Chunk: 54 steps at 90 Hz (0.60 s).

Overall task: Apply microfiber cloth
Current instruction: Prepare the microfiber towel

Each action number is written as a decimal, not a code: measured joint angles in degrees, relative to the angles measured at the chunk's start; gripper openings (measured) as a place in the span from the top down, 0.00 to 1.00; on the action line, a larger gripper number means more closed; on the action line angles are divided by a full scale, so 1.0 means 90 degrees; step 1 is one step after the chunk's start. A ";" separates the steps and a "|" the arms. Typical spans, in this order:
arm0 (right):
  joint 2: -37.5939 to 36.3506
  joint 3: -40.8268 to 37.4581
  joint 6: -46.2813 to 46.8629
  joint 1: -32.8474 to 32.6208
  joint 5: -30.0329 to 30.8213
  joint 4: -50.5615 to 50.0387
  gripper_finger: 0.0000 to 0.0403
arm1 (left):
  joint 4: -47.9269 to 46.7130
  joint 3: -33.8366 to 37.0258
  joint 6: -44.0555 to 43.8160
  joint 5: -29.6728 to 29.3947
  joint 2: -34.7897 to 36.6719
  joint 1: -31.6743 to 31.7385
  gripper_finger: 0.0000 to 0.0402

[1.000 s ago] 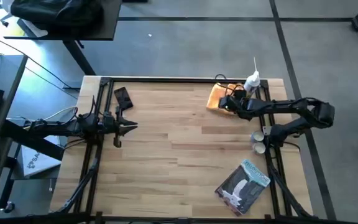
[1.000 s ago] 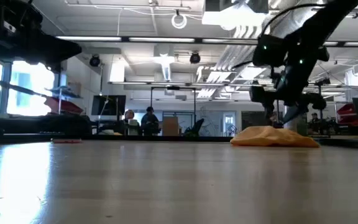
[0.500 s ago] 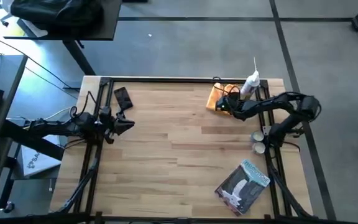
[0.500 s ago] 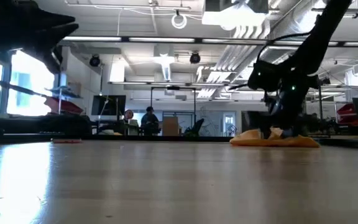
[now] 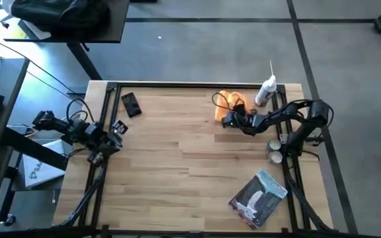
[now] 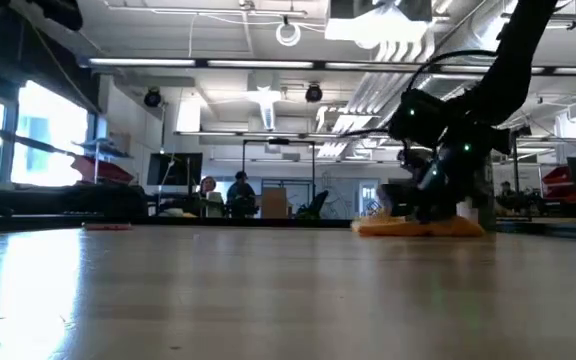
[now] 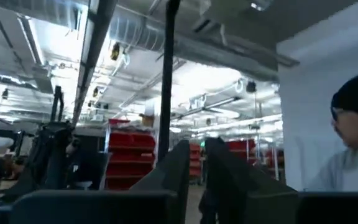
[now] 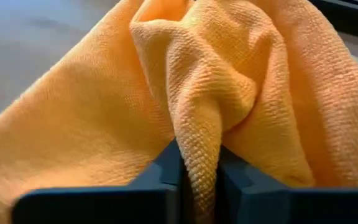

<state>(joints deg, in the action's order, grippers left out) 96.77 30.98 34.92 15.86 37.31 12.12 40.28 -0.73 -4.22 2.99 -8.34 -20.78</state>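
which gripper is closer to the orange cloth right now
Right. The right gripper is shut on a fold of the microfiber cloth near the table's far edge. The left gripper is well away, by the table's left edge, near the phone.

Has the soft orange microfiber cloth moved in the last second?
Yes. The soft orange microfiber cloth, pinched by the right gripper, has shifted leftward, away from the white spray bottle.
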 joint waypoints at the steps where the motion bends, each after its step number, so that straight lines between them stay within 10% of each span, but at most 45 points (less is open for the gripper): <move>1: 0.0000 0.0000 -0.0071 -0.0033 -0.0051 0.0079 0.98 | 0.0002 0.0000 0.0018 -0.0045 -0.0012 -0.0009 0.91; 30: 0.0000 0.0000 -0.0955 -0.1246 -0.0995 0.1692 1.00 | 0.0054 0.0000 0.0515 -0.3297 -0.0047 0.0003 0.91; 54: 0.0131 0.0008 -0.2740 -0.2281 -0.1869 0.3516 1.00 | -0.0455 0.0000 -0.0772 -0.3230 -0.1074 0.0110 0.91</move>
<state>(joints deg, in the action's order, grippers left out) 97.95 31.05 10.26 -4.67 20.49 43.76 36.19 -0.73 -11.16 -26.08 -18.00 -19.79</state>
